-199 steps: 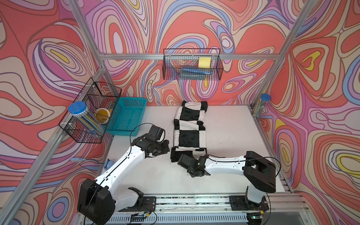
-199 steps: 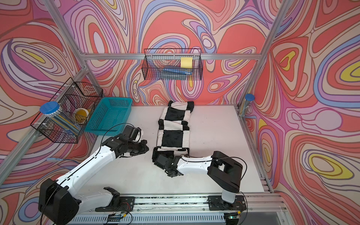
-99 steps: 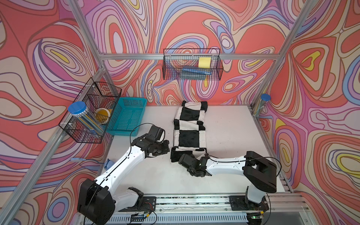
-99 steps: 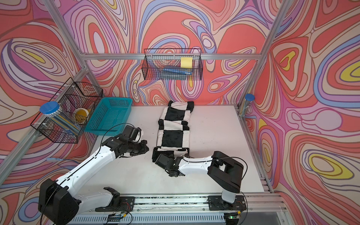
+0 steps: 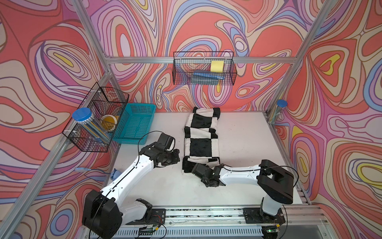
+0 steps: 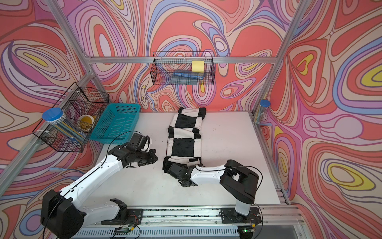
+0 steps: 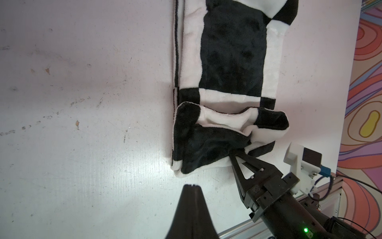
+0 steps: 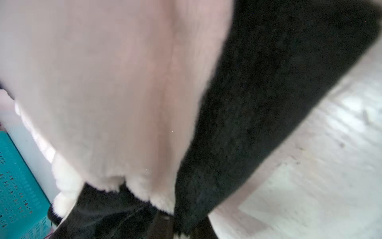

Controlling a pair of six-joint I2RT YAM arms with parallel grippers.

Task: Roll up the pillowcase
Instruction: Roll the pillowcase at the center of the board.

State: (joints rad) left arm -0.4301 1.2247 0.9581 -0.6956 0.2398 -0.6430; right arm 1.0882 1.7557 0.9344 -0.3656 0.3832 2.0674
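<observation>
Right hand newly closed on pillowcase, scuffed table

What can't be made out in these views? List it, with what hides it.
- Right tool tips: buried in the pillowcase fold in the left wrist view; the right wrist view is blurred fabric.
- Pillowcase's near end: partly behind the right arm in both top views.
- Left tool: left wrist view, cut off by the picture's edge.
- Jar contents: top views, too small.
</observation>
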